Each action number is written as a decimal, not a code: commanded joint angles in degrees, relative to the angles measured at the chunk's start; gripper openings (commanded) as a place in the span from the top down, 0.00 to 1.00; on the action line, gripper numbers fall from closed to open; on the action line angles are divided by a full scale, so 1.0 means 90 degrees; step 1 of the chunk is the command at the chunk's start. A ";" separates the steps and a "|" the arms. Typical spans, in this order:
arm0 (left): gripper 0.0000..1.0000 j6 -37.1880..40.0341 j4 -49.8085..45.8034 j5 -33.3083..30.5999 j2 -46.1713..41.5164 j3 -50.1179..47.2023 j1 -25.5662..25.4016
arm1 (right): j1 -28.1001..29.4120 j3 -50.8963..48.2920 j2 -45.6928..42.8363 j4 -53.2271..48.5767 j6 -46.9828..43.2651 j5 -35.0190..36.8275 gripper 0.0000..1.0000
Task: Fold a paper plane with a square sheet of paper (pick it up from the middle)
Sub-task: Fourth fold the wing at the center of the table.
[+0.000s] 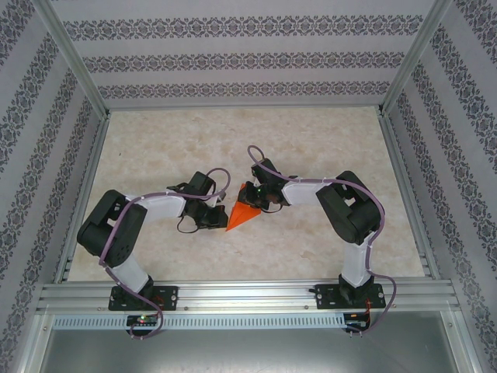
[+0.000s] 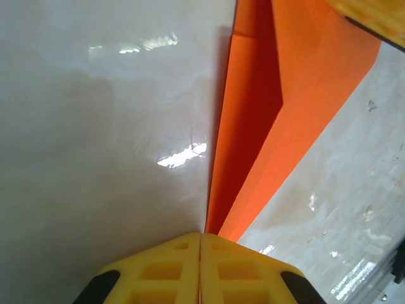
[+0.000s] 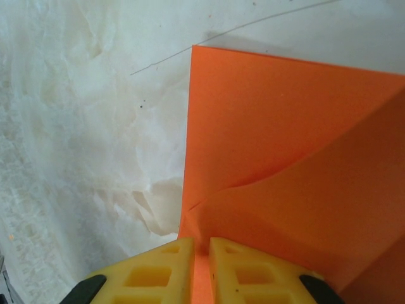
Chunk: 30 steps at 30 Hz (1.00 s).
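orange paper (image 1: 239,217) — wide end hidden under right pincer (image 1: 261,202) | creases too small

pale marbled tabletop (image 1: 311,140) enclosed by 3 patterned striped walls (image 1: 233,58) and aluminium rails (image 1: 248,294).

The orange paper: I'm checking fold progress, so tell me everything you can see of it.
The orange paper is thin, plain and bright, and partly folded: flaps creased over in layers make a pointed wedge whose tip aims near-left. It sits mid-table between the grippers. The left gripper is shut at its narrow tip. The right gripper is part open over its wider end, with paper showing between the fingers. Whether it lies flat or is lifted is unclear.
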 commanded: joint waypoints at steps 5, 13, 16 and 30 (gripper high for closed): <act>0.83 -0.0081 -0.0995 -0.0946 -0.0992 0.0076 -0.0092 | 0.0075 -0.0105 0.0289 -0.0641 -0.0126 0.0345 0.84; 0.80 -0.0524 -0.0114 0.0236 -0.1195 0.0360 -0.0102 | 0.0078 -0.0127 0.0318 -0.0603 -0.0130 0.0333 0.84; 0.80 -0.0758 0.0431 0.0642 -0.0863 0.0288 -0.0138 | 0.0076 -0.0145 0.0311 -0.0568 -0.0121 0.0329 0.84; 0.82 -0.0895 0.0858 0.0497 0.0224 0.0095 -0.0233 | 0.0089 -0.0142 0.0381 -0.0541 -0.0091 0.0297 0.84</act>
